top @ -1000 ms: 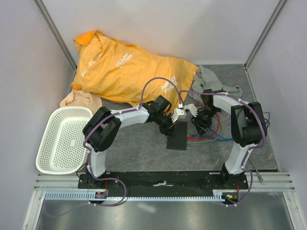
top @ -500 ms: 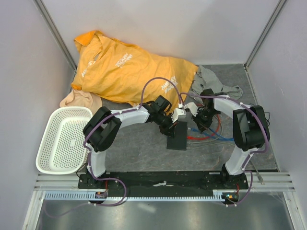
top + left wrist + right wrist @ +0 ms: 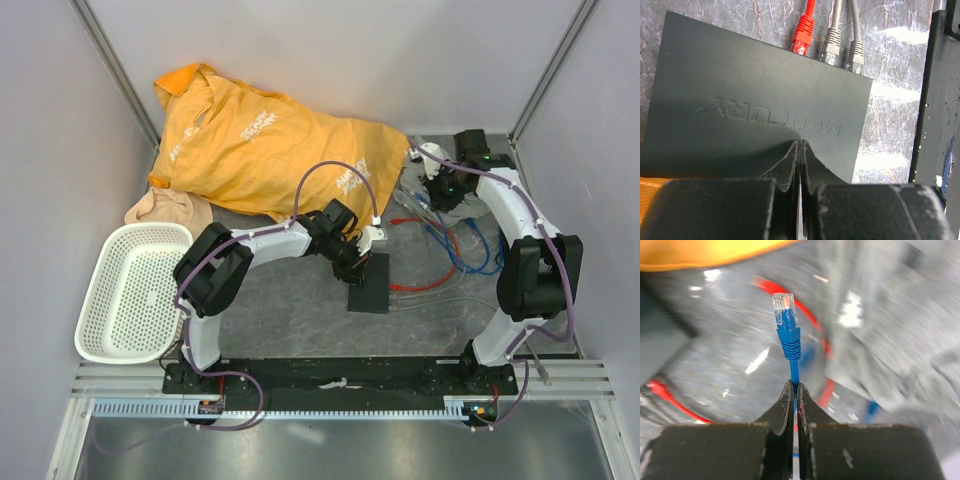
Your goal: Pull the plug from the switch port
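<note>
- Plug [image 3: 785, 315] is out of the switch [image 3: 370, 285]: it's blue with a clear tip, and it's seen sticking out past the right gripper [image 3: 794, 390] in the wrist view, with nothing touching it.
- The blue cable [image 3: 794, 371] is pinched tight between that gripper's fingers, just behind the plug.
- From above, the right gripper is seen at the far right of the mat [image 3: 300, 300], well apart from the switch.
- The switch is laid flat mid-mat, and "MERCURY" is embossed on its lid.
- Nothing is held by the left gripper [image 3: 800, 147]: its fingers are closed flat together and the tips are set on the switch lid.
- One red plug [image 3: 802, 37] and two grey plugs [image 3: 831, 45] are seated in ports along one switch edge.
- Loose cables [image 3: 425, 286] are strewn on the mat right of the switch.
- A yellow shirt [image 3: 260, 140] is spread out back left, and a white basket [image 3: 135, 300] is parked near left.
</note>
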